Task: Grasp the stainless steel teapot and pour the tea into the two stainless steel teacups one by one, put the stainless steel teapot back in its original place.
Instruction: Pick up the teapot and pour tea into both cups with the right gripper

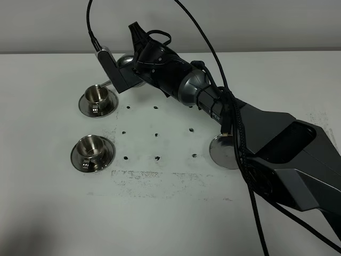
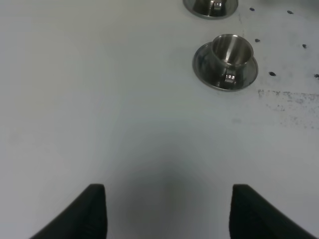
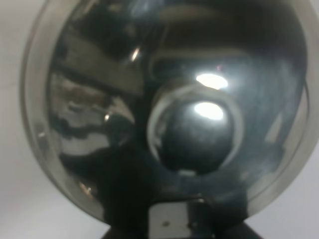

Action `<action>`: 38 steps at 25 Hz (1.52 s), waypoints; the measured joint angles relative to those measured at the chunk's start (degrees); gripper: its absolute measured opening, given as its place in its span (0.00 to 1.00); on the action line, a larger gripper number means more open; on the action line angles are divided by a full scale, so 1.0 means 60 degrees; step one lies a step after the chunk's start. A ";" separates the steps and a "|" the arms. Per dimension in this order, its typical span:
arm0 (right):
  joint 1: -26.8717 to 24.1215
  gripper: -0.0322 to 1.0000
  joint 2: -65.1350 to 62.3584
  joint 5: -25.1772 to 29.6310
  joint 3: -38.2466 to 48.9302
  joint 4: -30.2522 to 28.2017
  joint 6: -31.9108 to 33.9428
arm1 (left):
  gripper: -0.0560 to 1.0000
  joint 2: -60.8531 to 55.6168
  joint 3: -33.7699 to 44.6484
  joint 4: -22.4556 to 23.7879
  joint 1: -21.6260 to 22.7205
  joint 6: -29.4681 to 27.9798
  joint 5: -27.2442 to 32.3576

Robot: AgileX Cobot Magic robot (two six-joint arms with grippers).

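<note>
Your left gripper (image 2: 167, 214) hangs over the bare table (image 2: 99, 99). Its two fingers (image 2: 94, 214) are spread wide with nothing between them. Next comes the near cup (image 1: 91, 151). Off to the right is the round tray (image 1: 218, 153), partly under the arm (image 1: 266, 128). Farther back sits the far cup (image 1: 97, 96). Right by it is the teapot (image 1: 126, 61), tipped, with its thin spout (image 1: 106, 83) toward that cup. Your right gripper (image 1: 139, 56) is pinched tight on it, I think at the hidden handle, the best place to hold. The pot is hard, smooth and slippery, and likely heavy with tea, so hold firm. It is shiny steel, with a round knob (image 3: 197, 132) on its lid (image 3: 89, 99).
</note>
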 joint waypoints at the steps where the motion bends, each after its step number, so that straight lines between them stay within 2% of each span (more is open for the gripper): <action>1: 0.0000 0.20 0.0000 -0.0022 0.0000 -0.0044 0.0000 | 0.55 0.0000 0.0000 0.0000 0.0000 0.0000 0.0000; 12: 0.0014 0.20 0.0000 -0.0095 0.0000 -0.0261 -0.0444 | 0.55 0.0000 0.0000 0.0000 0.0000 0.0000 0.0000; 38: 0.0115 0.20 0.0000 -0.0731 0.0000 -0.1062 -0.0461 | 0.55 0.0000 0.0000 0.0000 0.0000 0.0000 0.0000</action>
